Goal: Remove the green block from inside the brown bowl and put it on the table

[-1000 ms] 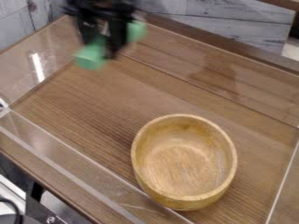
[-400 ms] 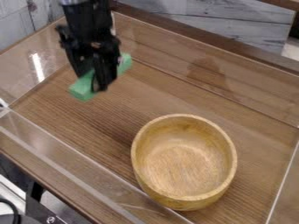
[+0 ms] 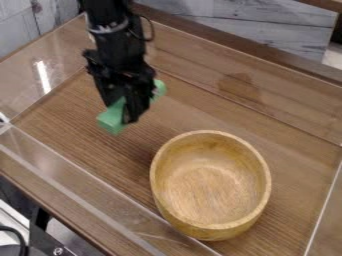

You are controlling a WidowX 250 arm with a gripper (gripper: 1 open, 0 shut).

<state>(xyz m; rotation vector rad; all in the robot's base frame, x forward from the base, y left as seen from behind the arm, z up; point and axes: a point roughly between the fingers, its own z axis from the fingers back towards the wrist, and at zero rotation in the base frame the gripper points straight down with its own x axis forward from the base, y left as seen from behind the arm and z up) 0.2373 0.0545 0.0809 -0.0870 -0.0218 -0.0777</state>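
Note:
My black gripper (image 3: pixel 128 103) hangs over the table (image 3: pixel 227 100), left of and behind the brown bowl (image 3: pixel 211 185). Its fingers are shut on the green block (image 3: pixel 116 117), which sticks out tilted below and beside them, just above or at the tabletop; I cannot tell whether it touches. The round light-brown wooden bowl sits at the front right and its inside shows only bare wood.
Clear acrylic walls (image 3: pixel 80 175) run along the table's front and left edges. A grey wall and a light ledge lie behind the table at the back right.
The gripper has come down and toward the front right with the green block in it, nearing the tabletop and the bowl. The bowl has not moved.

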